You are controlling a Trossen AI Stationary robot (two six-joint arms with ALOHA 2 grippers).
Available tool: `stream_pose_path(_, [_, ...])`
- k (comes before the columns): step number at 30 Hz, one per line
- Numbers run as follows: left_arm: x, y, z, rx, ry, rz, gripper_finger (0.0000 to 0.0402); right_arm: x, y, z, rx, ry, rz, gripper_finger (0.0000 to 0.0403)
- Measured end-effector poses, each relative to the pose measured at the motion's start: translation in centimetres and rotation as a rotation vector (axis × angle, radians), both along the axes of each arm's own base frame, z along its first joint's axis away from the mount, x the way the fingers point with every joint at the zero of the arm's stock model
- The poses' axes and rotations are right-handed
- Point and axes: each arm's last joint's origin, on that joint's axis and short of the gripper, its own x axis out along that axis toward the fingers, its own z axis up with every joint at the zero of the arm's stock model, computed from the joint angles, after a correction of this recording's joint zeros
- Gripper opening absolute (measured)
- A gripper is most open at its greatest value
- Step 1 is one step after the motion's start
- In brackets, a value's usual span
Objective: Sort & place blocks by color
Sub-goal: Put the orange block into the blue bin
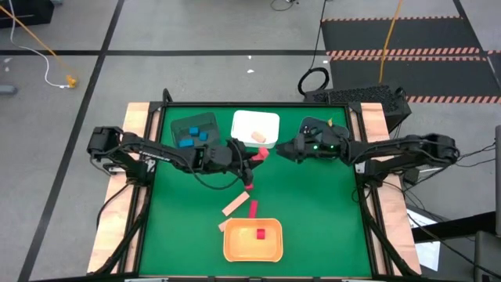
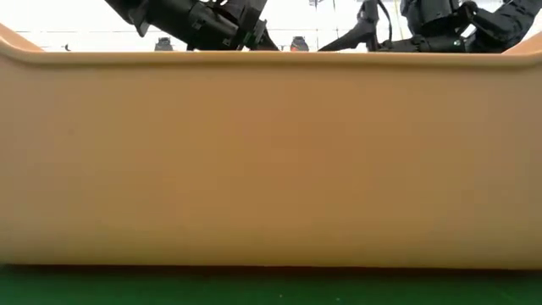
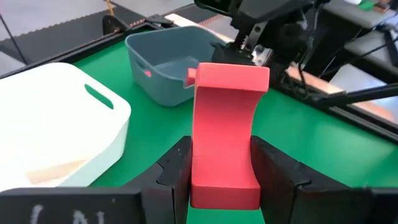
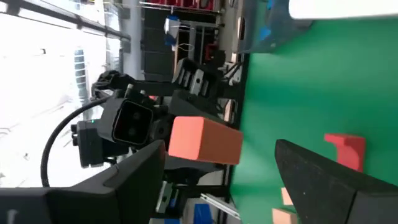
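Left gripper [image 3: 221, 180] clamped on red arch block [image 3: 225, 130] over tabletop [image 1: 313, 211] middle, white bin [image 1: 256, 125] nearby. Right gripper [image 1: 283, 149] spread apart, facing it. Orange bin [image 2: 271, 161] blocking low view.

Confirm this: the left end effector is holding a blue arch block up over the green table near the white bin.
Not quite: the block is red, not blue. The left wrist view shows the left end effector shut on a red arch block, raised over the green table near the white bin.
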Motion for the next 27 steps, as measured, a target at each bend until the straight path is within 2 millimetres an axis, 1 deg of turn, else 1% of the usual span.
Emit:
stream_pose_path(3, [-0.2, 0.0, -0.4, -0.013, 0.039, 0.006, 0.0133, 0.7, 0.3, -0.3, 0.019, 0.004, -0.003, 0.0293])
stream_pose_path(13, [-0.3, -0.2, -0.7, -0.027, 0.076, -0.021, 0.0133, 3.9, 0.7, 0.5, 0.002, 0.023, 0.069, 0.0293])
stream_pose_path(19, [-0.4, -0.3, -0.9, -0.027, 0.099, -0.027, 0.0133, 5.1, 1.1, 0.3, 0.009, 0.059, 0.089, 0.0293])
stream_pose_path(23, [-0.5, -0.4, -1.1, -0.031, 0.124, -0.038, 0.0133, 5.9, 1.5, -0.2, 0.017, 0.102, 0.105, 0.0293])
stream_pose_path(27, [-0.7, -0.4, -1.5, -0.039, 0.171, -0.055, 0.0133, 6.7, 1.9, -0.2, 0.017, 0.109, 0.121, 0.0293])
